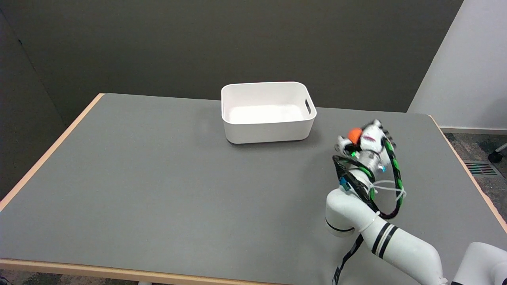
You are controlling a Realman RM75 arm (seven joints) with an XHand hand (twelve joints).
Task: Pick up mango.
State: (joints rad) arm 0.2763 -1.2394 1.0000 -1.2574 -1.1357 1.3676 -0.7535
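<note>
Mango [354, 135] in right hand [366, 142]

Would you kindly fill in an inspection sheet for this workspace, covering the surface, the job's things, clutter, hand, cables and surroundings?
Surface: grey table with a light wood edge, bare over most of its area.
Job's things: mango, orange, only partly visible inside the right hand; whether it is off the table cannot be told.
Clutter: white bin with a handle slot, at the far middle of the table, nothing seen inside.
Hand: right hand wraps its fingers around the mango, right of the bin; slightly blurred.
Cables: green and black cables loop from the wrist back along the right arm, with white ties.
Surroundings: dark wall behind, white wall at right, floor vent at far right.
</note>
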